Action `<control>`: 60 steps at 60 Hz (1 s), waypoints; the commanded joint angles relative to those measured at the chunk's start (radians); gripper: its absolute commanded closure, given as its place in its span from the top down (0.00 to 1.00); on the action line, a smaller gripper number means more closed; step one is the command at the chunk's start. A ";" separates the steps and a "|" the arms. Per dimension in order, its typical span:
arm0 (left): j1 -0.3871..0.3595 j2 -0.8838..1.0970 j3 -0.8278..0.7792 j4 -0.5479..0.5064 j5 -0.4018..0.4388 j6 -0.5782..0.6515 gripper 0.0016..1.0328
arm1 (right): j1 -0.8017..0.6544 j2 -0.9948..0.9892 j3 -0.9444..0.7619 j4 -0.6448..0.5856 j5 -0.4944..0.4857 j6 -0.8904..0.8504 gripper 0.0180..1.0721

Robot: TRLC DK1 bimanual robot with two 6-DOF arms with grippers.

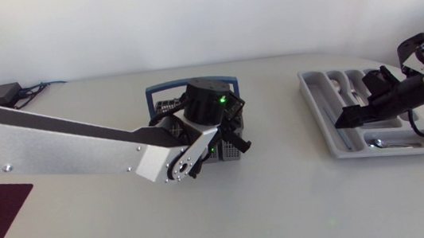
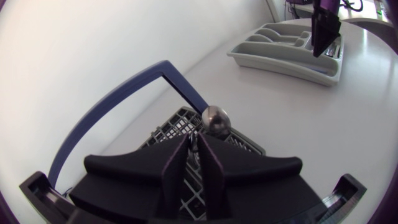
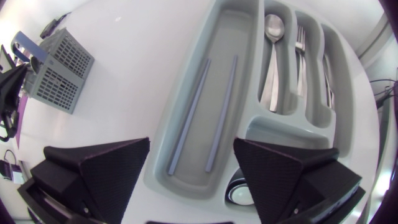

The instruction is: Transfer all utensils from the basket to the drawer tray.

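The left pincer (image 2: 194, 147) is clenched on a spoon (image 2: 216, 118), handle upright, over the basket (image 2: 171, 127). The drawer tray (image 2: 280, 60) lies well apart, beneath the released right pincer (image 3: 191, 147).

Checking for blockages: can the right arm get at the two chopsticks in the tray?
Probably yes: the right gripper hangs open directly above the chopsticks, and nothing in the tray covers them.
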 commanded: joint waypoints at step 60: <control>-0.054 -0.162 -0.127 0.249 -0.107 0.313 0.04 | 0.011 -0.065 -0.090 0.030 -0.006 -0.040 0.93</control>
